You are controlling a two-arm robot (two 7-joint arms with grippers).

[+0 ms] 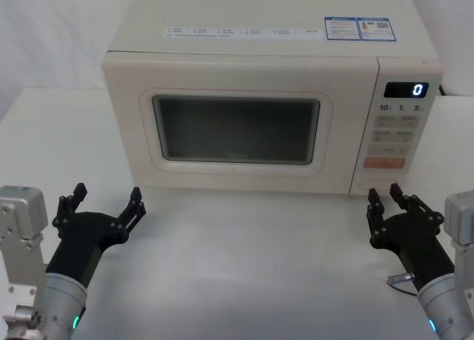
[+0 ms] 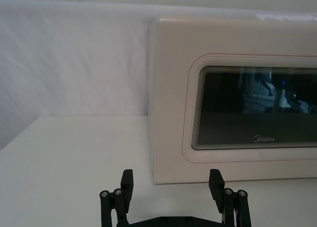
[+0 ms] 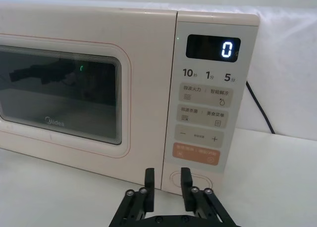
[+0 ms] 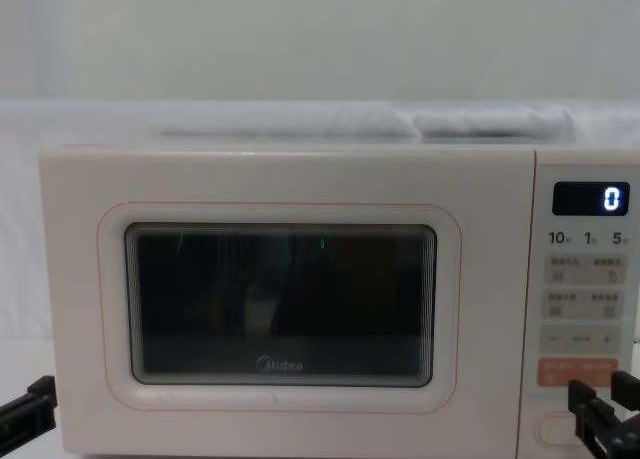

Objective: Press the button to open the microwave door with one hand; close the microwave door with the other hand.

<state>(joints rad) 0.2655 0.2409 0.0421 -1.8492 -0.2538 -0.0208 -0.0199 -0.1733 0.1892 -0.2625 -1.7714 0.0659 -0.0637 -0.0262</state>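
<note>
Head view, microwave (image 1: 252, 95): a cream box standing at the far middle of the white counter (image 1: 244, 266), its front facing the robot.
Head view, microwave door (image 1: 237, 125): shut flush with the body, its dark window taking up most of the front, left of the control strip.
Head view, display (image 1: 405, 90): black, at the top of the control strip on the right, showing 0.
Head view, left claw (image 1: 104, 205): over the counter near the robot, in front of the oven's lower left corner and apart from it, fingers spread wide and holding nothing.
Head view, right claw (image 1: 386, 203): in front of the lower end of the control strip, just short of the oven's front, fingers a narrow gap apart, holding nothing.

Left wrist view, left claw (image 2: 171, 185): two black fingertips set wide apart, pointing at the door's left edge, with bare counter between them and the oven.
Left wrist view, logo (image 2: 264, 139): grey "Midea" under the window.

Right wrist view, right claw (image 3: 167, 180): fingertips close together, aimed at the oval button (image 3: 192, 180) at the foot of the strip, under an orange button (image 3: 196, 154).
Right wrist view, cable (image 3: 257, 106): black, running down behind the oven's right side.

Chest view, door: closed, a thin orange outline around the window.
Chest view, right claw (image 4: 600, 404): low at the right, in front of the strip's bottom.
Chest view, left claw (image 4: 28, 409): low at the left edge, by the oven's near left corner.
</note>
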